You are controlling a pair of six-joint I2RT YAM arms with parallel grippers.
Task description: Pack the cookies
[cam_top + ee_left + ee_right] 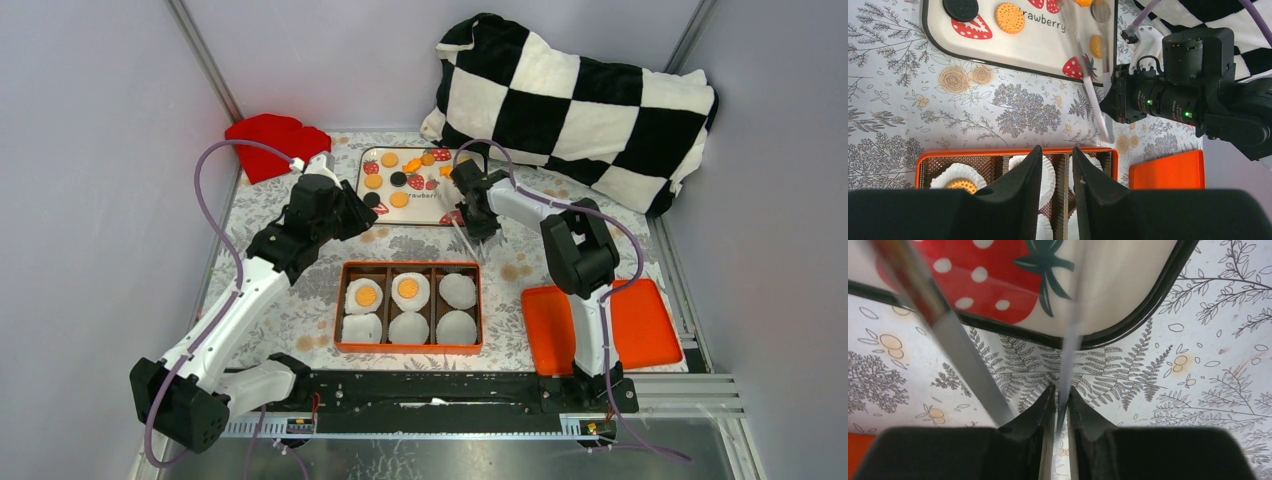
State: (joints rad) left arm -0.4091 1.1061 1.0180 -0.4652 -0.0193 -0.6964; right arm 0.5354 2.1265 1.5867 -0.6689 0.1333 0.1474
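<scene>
1. Left claw (pixel 1057 152): fingers narrowly parted with nothing between them, hanging over the far rim of the orange box.
2. Strawberry-print tray (pixel 1048 45): on the floral surface (pixel 270 300), beyond the box. It carried the loose cookies (pixel 1010 17), orange rounds and a few black ones.
3. Orange box (pixel 408 348): six compartments, each lined with a white paper cup (pixel 457 327). One orange cookie sat in each of the far-left and far-middle cups; the other four cups held none.
4. Translucent tongs (pixel 1096 107): long axis ran from the box side toward the tray, with the blades spread over the tray's near right corner.
5. Right claw (pixel 1060 390): pressed together on one tongs blade, with the other blade free to its left.

Judgement: most of the loose cookies lay left of the blades. The right arm, which held the tool, was the nearer one.
</scene>
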